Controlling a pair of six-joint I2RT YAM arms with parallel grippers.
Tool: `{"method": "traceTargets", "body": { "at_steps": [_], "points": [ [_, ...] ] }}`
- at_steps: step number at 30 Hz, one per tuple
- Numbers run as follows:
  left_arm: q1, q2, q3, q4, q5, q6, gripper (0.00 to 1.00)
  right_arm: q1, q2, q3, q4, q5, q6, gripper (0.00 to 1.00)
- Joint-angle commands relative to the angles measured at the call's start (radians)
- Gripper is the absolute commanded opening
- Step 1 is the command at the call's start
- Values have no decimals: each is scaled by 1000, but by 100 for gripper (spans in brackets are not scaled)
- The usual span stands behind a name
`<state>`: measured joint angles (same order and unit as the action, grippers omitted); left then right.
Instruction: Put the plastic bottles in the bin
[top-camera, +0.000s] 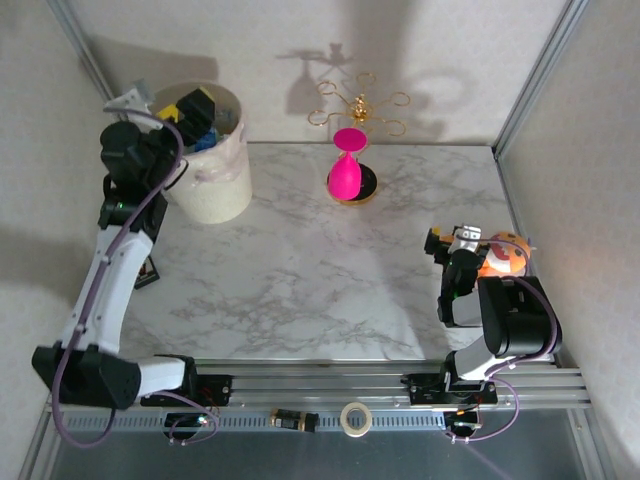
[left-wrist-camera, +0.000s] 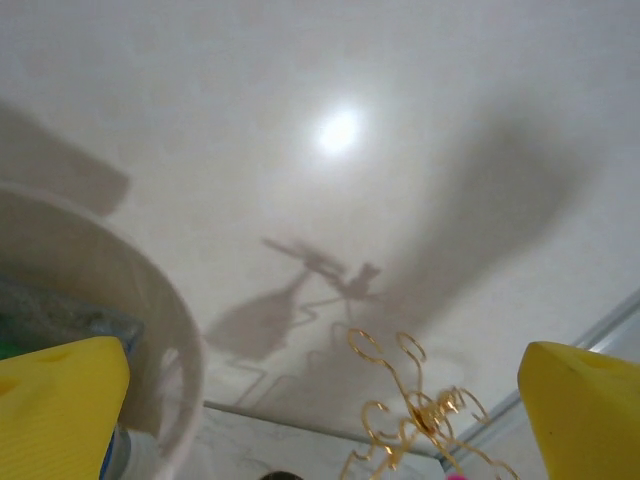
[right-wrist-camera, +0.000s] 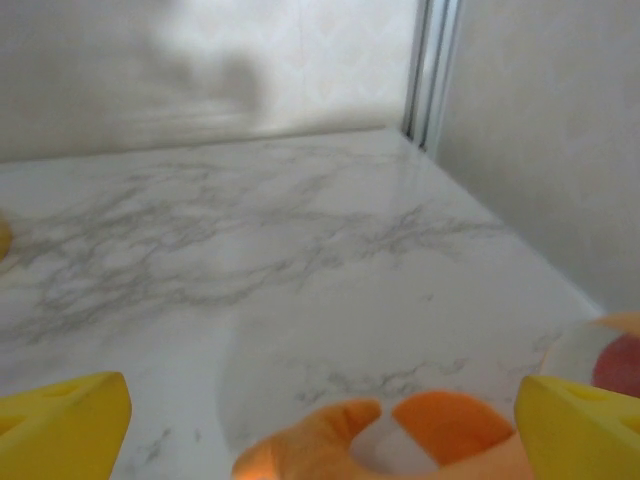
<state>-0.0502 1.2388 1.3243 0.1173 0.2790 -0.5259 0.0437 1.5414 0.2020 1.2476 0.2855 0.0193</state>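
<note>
- The white, grey-veined marble-patterned surface (top-camera: 300, 290) was smooth and slightly glossy, and walled by pale panels with aluminium corner posts.
- The large round cream-beige bin (top-camera: 215, 190), lined with a translucent whitish plastic bag, stood at the far-left corner of the surface. In the left wrist view its thick curved rim (left-wrist-camera: 150, 290) swept across the lower left.
- The left hand (top-camera: 188, 108) hung over the mouth of the bin with its ribbed yellow pads (left-wrist-camera: 60, 410) spread wide and nothing between them.
- The right hand (top-camera: 455, 238) sat low over the right side of the surface. It was opened wide too, with its yellow pads (right-wrist-camera: 585, 425) at the two bottom corners of its wrist view, gripping nothing.
- The plastic bottles could barely be made out. A blue patch (top-camera: 205, 141) showed inside the bin beneath the left hand, and a clear rounded piece (left-wrist-camera: 122, 452) lay against the bin's inner wall.
- The glossy pink hourglass-shaped object (top-camera: 346, 172) stood upright on a round black base at the far middle of the surface.
- The thin gold wire stand with curled hooks (top-camera: 358, 105) rose just behind the pink object.
- The soft orange plush toy (top-camera: 505, 255) with a white patch lay just beside the right hand. In the right wrist view it (right-wrist-camera: 400, 430) bulged up between the pads.
- The small pale ring of tape (top-camera: 354, 418) rested on the metal rail at the near edge.
</note>
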Motion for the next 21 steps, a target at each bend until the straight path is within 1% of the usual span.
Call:
{"method": "traceTargets", "body": {
  "at_steps": [1, 5, 8, 10, 14, 16, 17, 19, 21],
  "points": [
    [-6, -110, -148, 65, 54, 72, 100, 0, 7, -4, 88, -52, 30, 99],
    [-8, -254, -418, 154, -66, 127, 100, 0, 9, -7, 94, -50, 29, 99],
    [-8, -340, -613, 219, -196, 145, 100, 1, 8, -6, 93, -51, 28, 99],
    [-8, -376, -735, 295, -285, 138, 100, 1, 11, -8, 98, -50, 27, 99],
    [-10, -370, -933, 428, -478, 157, 100, 0, 10, -6, 95, -50, 28, 99],
    [-10, -370, -1017, 497, -624, 170, 100, 1, 10, -6, 95, -51, 28, 99],
    [-9, -376, -1049, 533, -674, 181, 100, 0, 9, -6, 95, -51, 28, 99],
    [-4, -383, -1115, 631, -744, 194, 100, 0, 10, -6, 95, -51, 28, 99],
    [-2, -358, -1156, 717, -775, 204, 100, 1, 10, -6, 95, -51, 28, 99]
  ]
}}
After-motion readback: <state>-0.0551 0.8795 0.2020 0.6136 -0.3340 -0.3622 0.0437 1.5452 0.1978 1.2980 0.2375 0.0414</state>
